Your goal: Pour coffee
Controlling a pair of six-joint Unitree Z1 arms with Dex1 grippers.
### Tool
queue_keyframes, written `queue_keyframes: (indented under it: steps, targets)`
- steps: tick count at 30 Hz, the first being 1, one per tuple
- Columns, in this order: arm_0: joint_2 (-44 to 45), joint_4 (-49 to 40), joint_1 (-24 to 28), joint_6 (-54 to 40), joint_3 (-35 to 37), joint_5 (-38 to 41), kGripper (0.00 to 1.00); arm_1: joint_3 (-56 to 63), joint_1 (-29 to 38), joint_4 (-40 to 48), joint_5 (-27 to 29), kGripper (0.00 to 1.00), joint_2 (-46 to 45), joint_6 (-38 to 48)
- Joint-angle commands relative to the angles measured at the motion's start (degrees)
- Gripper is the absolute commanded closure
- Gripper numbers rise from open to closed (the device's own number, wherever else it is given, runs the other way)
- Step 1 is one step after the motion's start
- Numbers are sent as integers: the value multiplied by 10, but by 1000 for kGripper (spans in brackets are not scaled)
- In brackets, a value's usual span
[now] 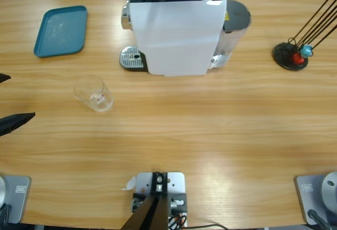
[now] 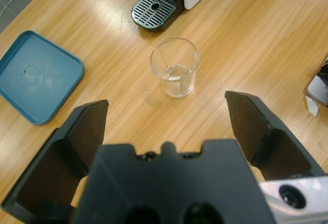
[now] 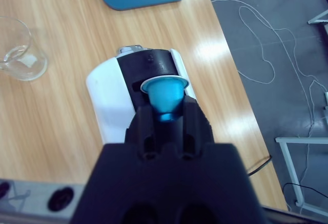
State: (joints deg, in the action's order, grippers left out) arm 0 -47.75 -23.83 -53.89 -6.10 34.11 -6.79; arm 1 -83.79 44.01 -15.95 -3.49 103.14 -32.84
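Overhead, right fingers (image 3: 165, 112) pinch a glossy blue tapered capsule (image 3: 165, 94).

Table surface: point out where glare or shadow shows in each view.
High view: broad pale sheen on the table below the coffee machine, which casts a soft shadow. Left wrist view: bright streaks near the drip tray; faint shadow beside the glass. Right wrist view: a glare patch right of the blue capsule.
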Motion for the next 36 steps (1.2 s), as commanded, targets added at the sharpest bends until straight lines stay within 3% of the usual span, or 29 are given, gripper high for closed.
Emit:
queue_keyframes:
  steps: [1,14,24,25,27,30,32,36]
  targets:
    - [5,3,6,1,-21,-8,0,-3,-8,4,-1,1000,33,-13]
    - [8,3,6,2,-23,-11,0,14,-5,0,-35,1000,19,-17]
    - [8,3,6,2,-23,-12,0,18,-5,-3,-27,1000,26,-16]
    - [8,3,6,1,-23,-12,0,19,-5,-5,-25,924,26,-15]
    - [8,3,6,2,-23,-12,0,21,-5,-5,-17,542,23,-14]
    - [8,3,6,2,-24,-12,0,21,-4,0,-10,121,18,-13]
    - [8,3,6,2,-24,-12,0,21,-3,3,-10,17,14,-13]
    - [8,3,6,2,-24,-11,0,21,0,5,-10,0,7,-13]
